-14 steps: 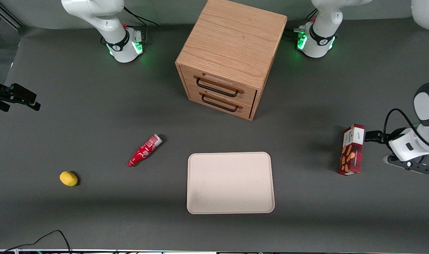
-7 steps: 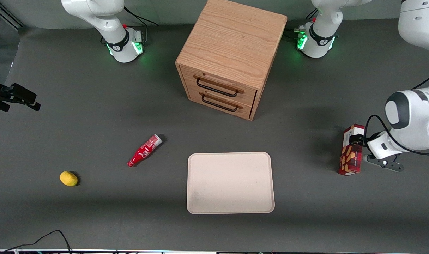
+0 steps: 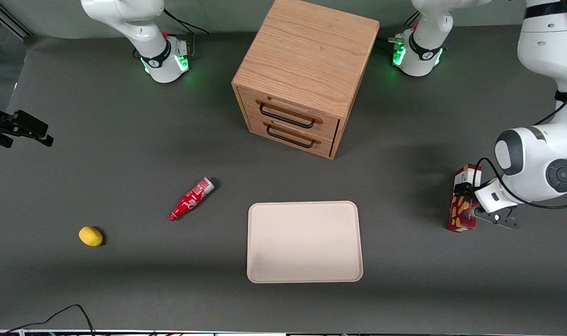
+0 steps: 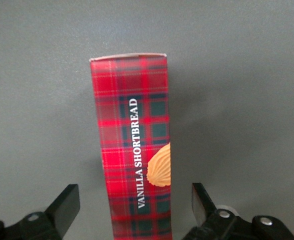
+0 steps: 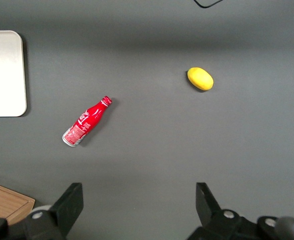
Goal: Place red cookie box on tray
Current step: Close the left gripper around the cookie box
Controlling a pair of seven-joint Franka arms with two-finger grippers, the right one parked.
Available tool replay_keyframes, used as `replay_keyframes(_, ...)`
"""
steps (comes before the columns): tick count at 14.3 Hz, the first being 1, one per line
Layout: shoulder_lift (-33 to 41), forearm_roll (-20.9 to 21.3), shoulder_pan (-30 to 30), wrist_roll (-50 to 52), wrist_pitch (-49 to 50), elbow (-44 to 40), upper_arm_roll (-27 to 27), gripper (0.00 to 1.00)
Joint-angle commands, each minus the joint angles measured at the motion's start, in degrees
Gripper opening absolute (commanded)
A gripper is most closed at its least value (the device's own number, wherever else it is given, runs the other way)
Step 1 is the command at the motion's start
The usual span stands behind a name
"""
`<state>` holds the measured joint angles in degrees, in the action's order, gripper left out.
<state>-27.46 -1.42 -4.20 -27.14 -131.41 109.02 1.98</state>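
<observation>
Front view: the tool (image 3: 470, 201) of the working arm hangs over the red cookie box (image 3: 461, 207), near the working arm's end of the surface (image 3: 125, 163); the arm's white wrist covers part of the box. The box lies flat, its long axis running from the camera-side edge toward the arm bases, its white end panel at the end farther from the camera. The tray (image 3: 304, 241) lies well apart from the box, toward the middle of the surface and near the camera-side edge. A wooden drawer cabinet (image 3: 307, 74) stands farther from the camera than the tray, two drawer fronts facing the camera. A red soda bottle (image 3: 191, 199) lies on its side and a yellow lemon (image 3: 90, 236) rests toward the parked arm's end.

Left wrist view: the tool (image 4: 136, 205) is spread wide, one black finger (image 4: 64, 207) on each side of the red cookie box (image 4: 134, 150), neither touching it. The plaid face reads "VANILLA SHORTBREAD" beside a tan cookie picture.

Right wrist view: soda bottle (image 5: 86, 121), lemon (image 5: 200, 79), a corner of the tray (image 5: 4, 75) and a corner of the cabinet (image 5: 4, 204).
</observation>
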Motion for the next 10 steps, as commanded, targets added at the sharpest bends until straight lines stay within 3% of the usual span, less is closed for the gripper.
replay_keyframes(1,0.65,-0.96,0.07,-1.34,-0.96,0.85,0.21,1.00)
replay_keyframes(4,0.65,-0.96,0.07,-1.34,-0.96,0.85,0.21,0.95)
replay_keyframes(6,0.74,-0.96,-0.01,-1.34,-0.96,0.93,0.21,0.81)
replay_keyframes(8,1.00,-1.04,-0.01,-1.34,-1.04,1.29,0.21,0.35)
replay_keyframes(9,1.18,-1.04,-0.01,-1.34,-1.04,1.37,0.21,0.00)
replay_keyframes(10,1.35,-1.04,0.07,-1.34,-0.96,1.37,0.21,0.00)
